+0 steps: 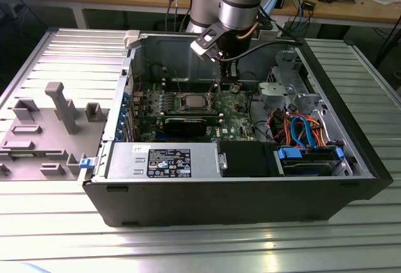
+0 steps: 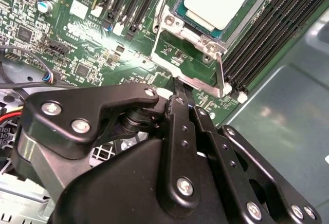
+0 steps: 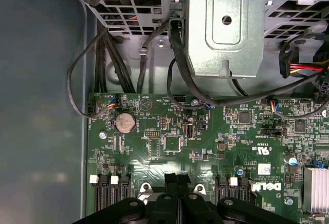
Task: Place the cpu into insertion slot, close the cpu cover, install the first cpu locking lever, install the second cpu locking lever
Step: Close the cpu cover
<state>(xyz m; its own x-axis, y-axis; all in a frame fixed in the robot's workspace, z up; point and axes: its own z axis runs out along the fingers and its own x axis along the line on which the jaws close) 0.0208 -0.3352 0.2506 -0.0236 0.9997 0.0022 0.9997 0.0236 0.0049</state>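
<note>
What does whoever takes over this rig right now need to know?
Gripper: shut, nothing seen in it, low over the motherboard beside the insertion slot.
Cpu: seated in the slot; cpu cover is still open, standing up beside the slot.
Locking lever: stands raised, not latched.
Left: cpu cover to close; neither lever is confirmed locked.
</note>
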